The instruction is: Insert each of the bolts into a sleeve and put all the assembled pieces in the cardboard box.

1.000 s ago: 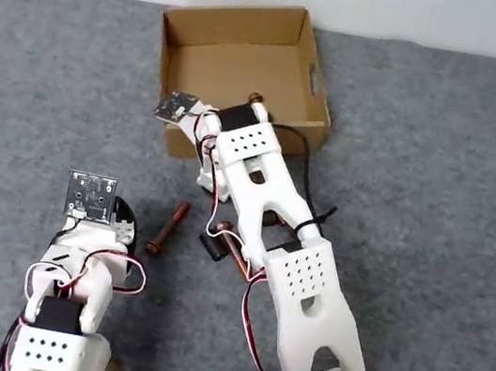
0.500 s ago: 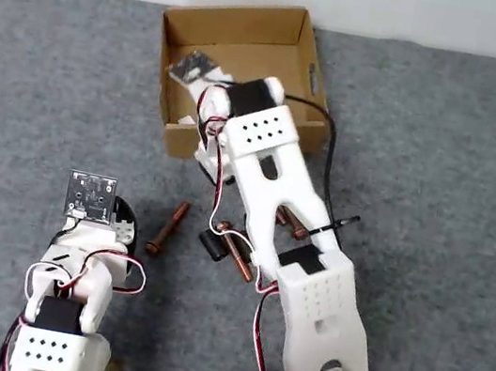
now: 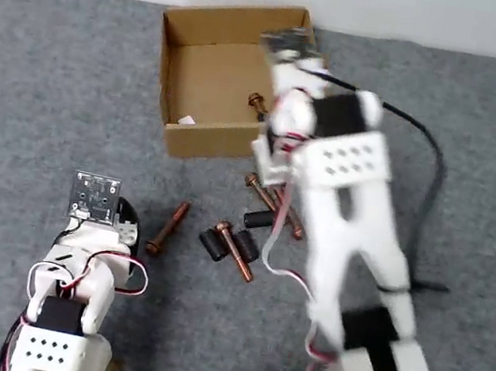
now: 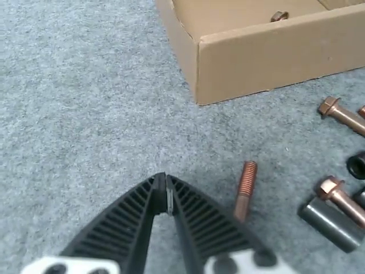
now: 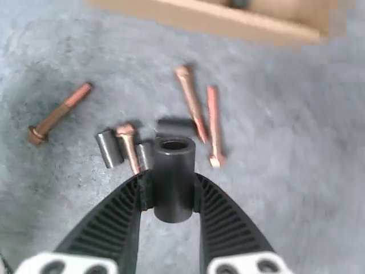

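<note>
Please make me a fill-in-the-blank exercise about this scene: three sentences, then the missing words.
1. The right gripper is shut on a black ____.
2. The left gripper is ____ and holds nothing.
3. One bolt lies inside the cardboard ____.

Missing words: sleeve; shut; box.

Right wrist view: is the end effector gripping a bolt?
No, the right end effector is shut on a black sleeve, and the sleeve's open bore looks empty.
</note>
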